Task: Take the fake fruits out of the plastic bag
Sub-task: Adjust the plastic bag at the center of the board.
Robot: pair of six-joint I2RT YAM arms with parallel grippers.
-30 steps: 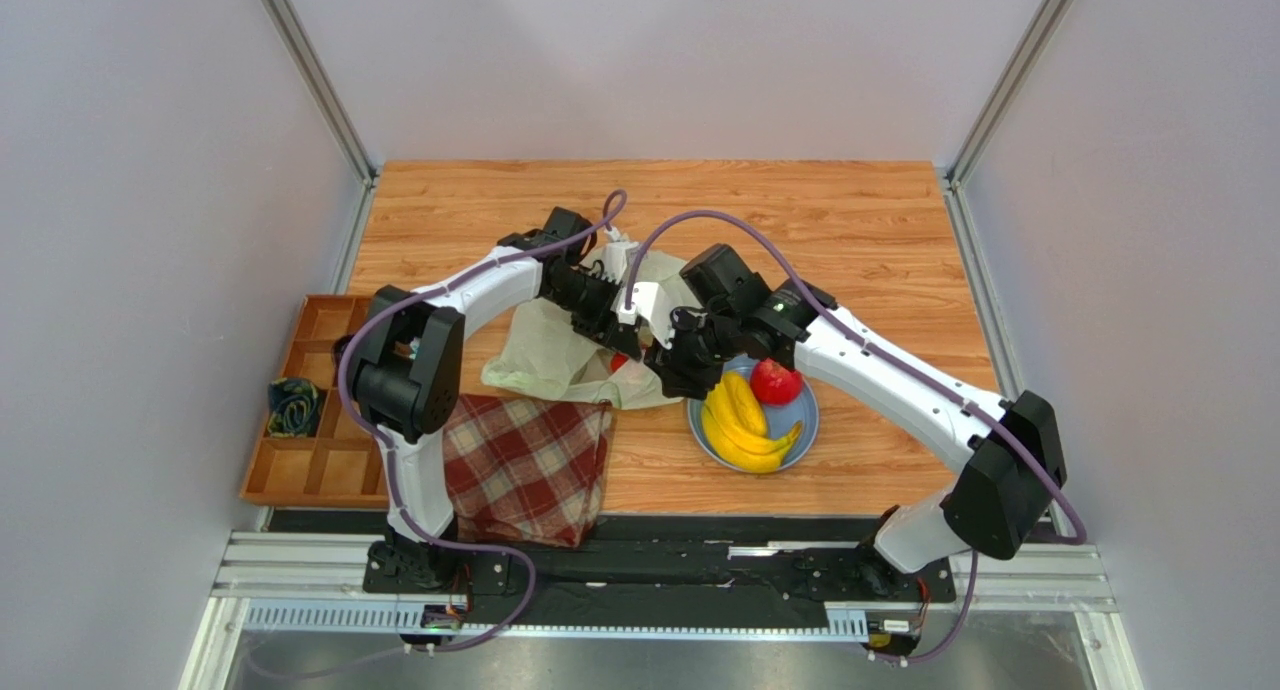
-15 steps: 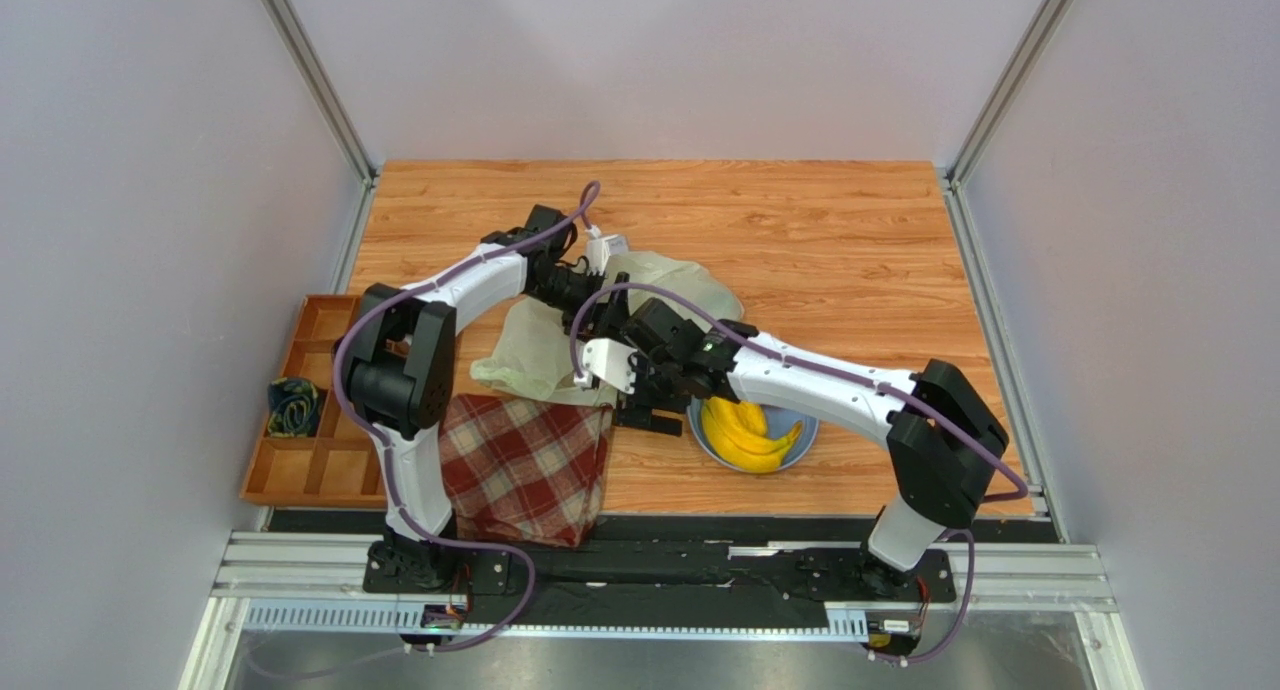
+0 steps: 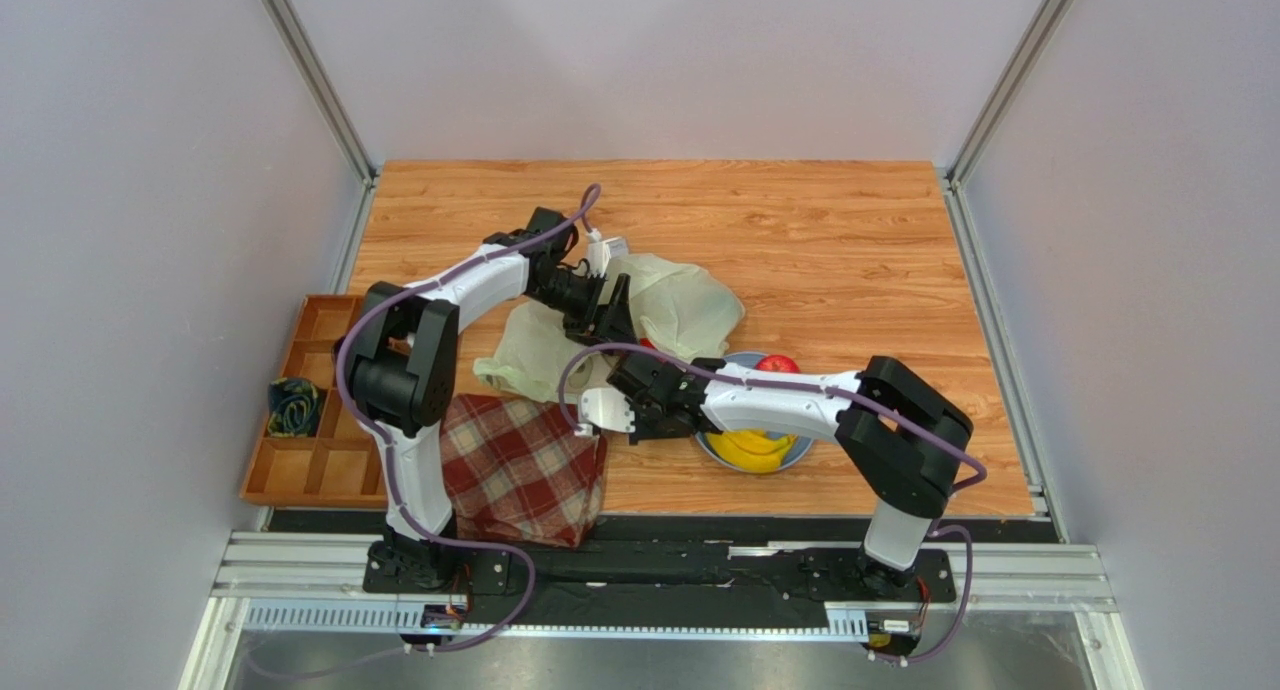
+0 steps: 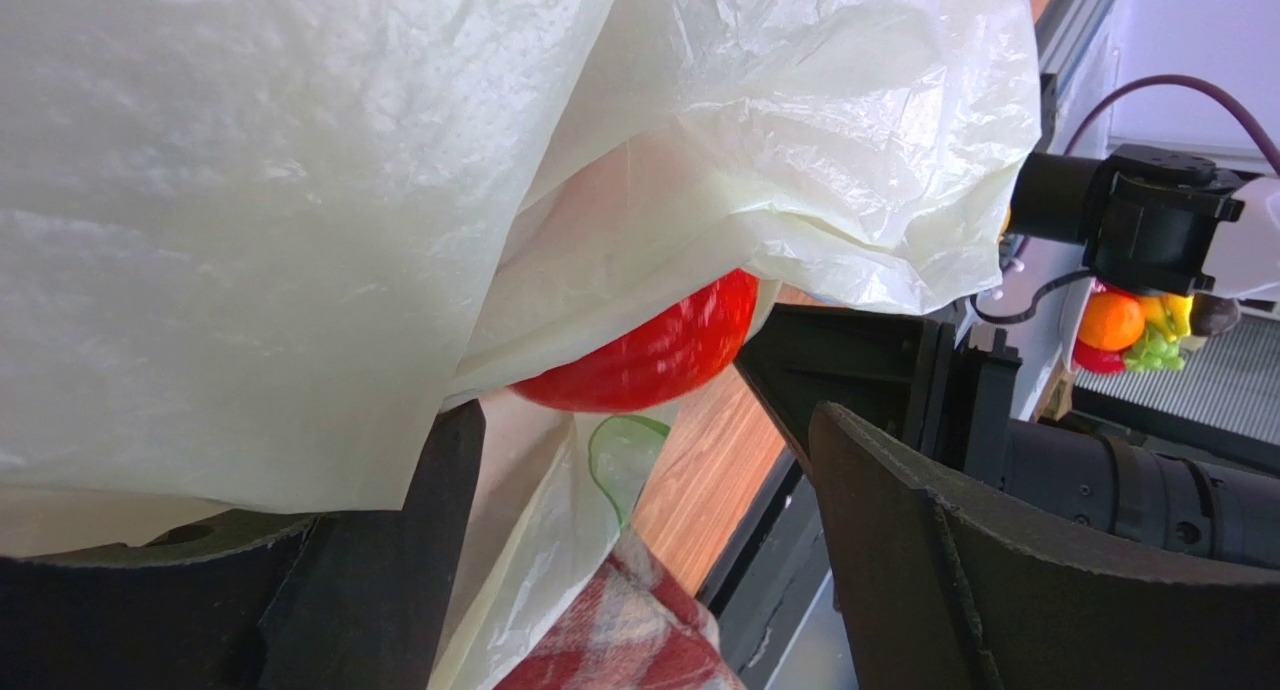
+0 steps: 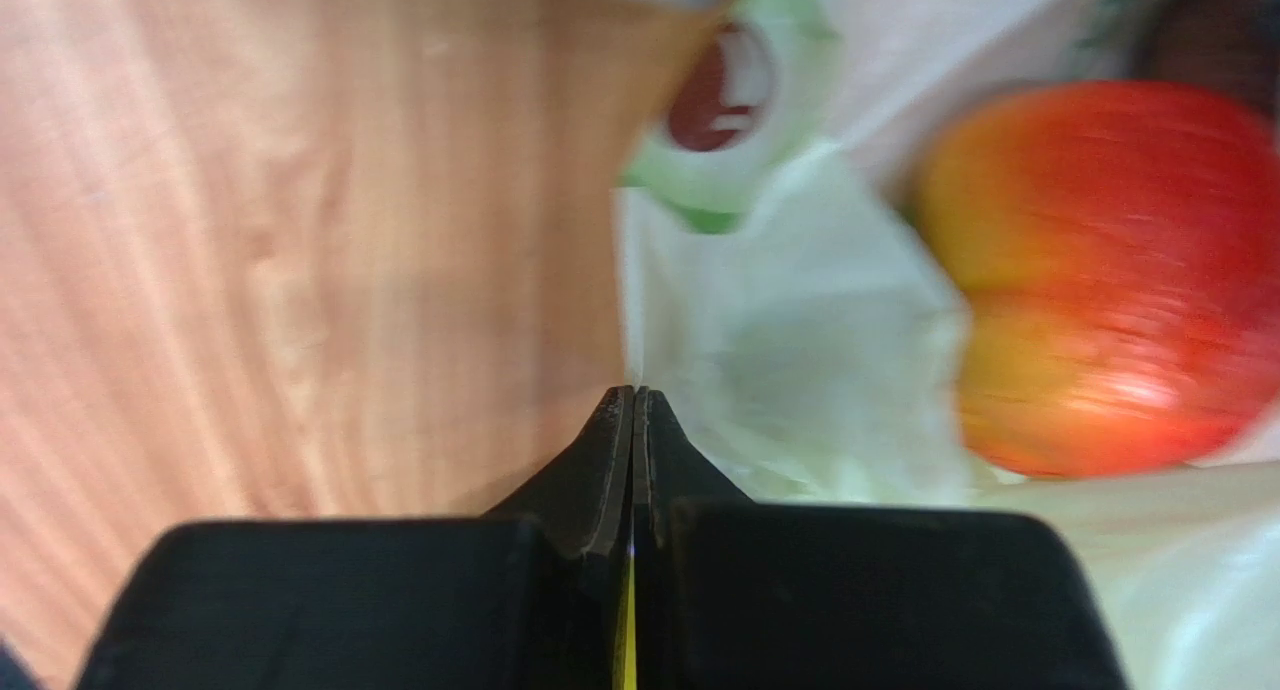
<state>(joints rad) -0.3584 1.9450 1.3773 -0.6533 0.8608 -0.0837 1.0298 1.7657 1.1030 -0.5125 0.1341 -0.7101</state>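
Plastic bag point(image 3: 684, 303) crumpled on the wooden surface point(image 3: 857, 240), with both claws at it.

The bag is seen on the far side of the red plaid cloth point(image 3: 519, 465) and the blue plate point(image 3: 806, 447), on which a yellow banana bunch point(image 3: 751, 447) and a red fruit point(image 3: 777, 365) are laid, partly hidden by the right arm point(image 3: 781, 398). A second red fruit point(image 4: 646, 353) is lodged under the bag's film. The left claw point(image 4: 649, 420) is held with its jaws well apart, film draped over one finger point(image 4: 376, 600) and that fruit just beyond the tips. The right claw point(image 5: 631, 398) is pressed closed, fingertips touching and nothing seen gripped, low over bare wood just beside the bag's edge, with that fruit off to one side.
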